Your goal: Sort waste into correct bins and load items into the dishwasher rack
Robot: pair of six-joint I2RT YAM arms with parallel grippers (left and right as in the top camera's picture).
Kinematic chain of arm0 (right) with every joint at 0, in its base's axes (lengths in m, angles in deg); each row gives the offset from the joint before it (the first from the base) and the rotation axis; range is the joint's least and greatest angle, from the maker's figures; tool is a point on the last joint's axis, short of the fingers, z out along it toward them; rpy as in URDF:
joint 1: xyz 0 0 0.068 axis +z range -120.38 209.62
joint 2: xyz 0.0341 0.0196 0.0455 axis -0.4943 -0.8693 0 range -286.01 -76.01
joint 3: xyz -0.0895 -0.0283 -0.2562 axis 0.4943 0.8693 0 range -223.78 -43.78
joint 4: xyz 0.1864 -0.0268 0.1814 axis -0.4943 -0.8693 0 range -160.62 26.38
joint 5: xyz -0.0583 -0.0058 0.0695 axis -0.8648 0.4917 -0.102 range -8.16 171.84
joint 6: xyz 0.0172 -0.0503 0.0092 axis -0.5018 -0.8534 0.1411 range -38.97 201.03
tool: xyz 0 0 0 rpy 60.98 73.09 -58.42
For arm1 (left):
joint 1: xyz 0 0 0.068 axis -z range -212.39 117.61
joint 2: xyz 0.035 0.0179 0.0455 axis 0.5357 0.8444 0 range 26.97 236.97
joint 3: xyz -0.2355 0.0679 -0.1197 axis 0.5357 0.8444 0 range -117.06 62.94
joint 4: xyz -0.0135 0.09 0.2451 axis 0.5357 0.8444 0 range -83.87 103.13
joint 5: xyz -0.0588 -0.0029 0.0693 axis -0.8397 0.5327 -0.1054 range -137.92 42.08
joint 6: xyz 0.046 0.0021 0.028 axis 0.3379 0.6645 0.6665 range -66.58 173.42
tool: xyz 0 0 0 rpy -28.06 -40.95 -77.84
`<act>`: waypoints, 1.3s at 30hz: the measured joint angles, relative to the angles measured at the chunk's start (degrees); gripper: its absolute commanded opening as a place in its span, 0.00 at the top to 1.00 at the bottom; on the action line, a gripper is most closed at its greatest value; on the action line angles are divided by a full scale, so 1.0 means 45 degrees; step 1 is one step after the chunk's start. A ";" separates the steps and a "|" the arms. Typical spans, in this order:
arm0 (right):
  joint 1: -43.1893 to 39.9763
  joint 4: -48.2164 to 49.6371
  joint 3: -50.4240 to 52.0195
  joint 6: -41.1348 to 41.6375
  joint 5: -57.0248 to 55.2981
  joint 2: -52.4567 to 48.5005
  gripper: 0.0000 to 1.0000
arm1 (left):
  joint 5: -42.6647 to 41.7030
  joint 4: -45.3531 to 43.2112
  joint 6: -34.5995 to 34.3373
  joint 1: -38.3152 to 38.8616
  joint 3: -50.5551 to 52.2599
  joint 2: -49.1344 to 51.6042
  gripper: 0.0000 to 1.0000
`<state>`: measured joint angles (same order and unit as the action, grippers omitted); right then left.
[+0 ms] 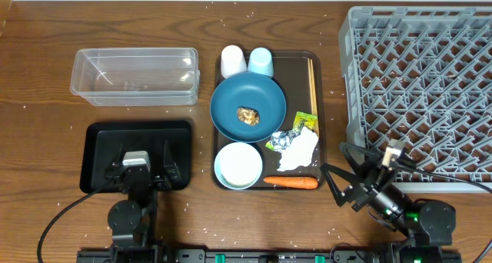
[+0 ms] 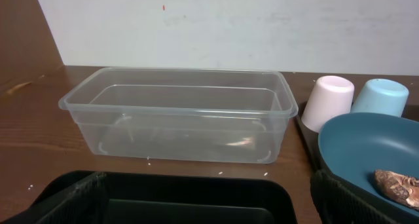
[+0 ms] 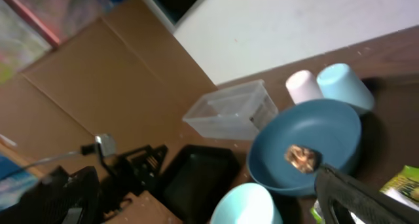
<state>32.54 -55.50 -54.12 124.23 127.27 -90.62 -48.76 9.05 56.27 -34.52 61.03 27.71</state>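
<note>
The grey dishwasher rack (image 1: 419,86) fills the far right of the table (image 1: 46,78). In front of its near edge the right arm stands low, with the wrist turned to the left and away. The right gripper (image 1: 335,161) therefore points at the near right corner of the brown serving tray (image 1: 296,71). Its jaws are wide apart, with nothing between them.

The left arm stands at the near left and reaches straight away from its base. The left gripper (image 1: 143,159) hangs over the black tray (image 1: 100,140), its jaws also wide apart and holding nothing. The black tray lies with its long side from left to right. Behind it, a little apart, the clear tub (image 1: 134,76) lies the same way.

On the serving tray the dark-blue plate (image 1: 247,101) sits in the middle and carries the brown food lump (image 1: 247,115). The white bowl (image 1: 238,164) is just in front of the plate. The chopsticks (image 1: 311,82) lie along the right rim, their long axis running from near to far. The carrot (image 1: 290,182) lies along the near rim, its long axis from left to right, just beside the bowl. The white cup (image 1: 233,61) and the light-blue cup (image 1: 260,61) stand side by side behind the plate. The napkin (image 1: 301,149), the foil ball (image 1: 283,140) and the green-yellow packet (image 1: 305,123) lie together at the right of the plate.
</note>
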 measured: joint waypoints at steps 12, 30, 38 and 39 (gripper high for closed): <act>-0.0369 -0.0986 -0.0636 -0.1574 -0.0277 -0.0087 0.01 | 0.0000 0.0005 0.0000 0.0000 0.0000 0.0000 0.02; -0.1549 -0.5187 -0.1860 -0.4847 -0.9505 -0.0112 0.01 | 0.0029 0.0000 0.0000 0.0000 0.0000 0.0000 0.02; -0.1549 -0.5683 -0.1865 -0.5032 -1.3605 -0.0112 0.01 | 0.0034 0.0000 0.0000 0.0000 0.0000 0.0000 0.02; -0.1549 -0.5974 -0.1865 -0.5042 -1.3896 -0.0112 0.01 | 0.0034 0.0000 0.0000 0.0000 0.0000 0.0000 0.02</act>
<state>25.57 -82.39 -62.52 101.54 64.74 -91.12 -48.60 9.05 56.27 -34.52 61.03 27.71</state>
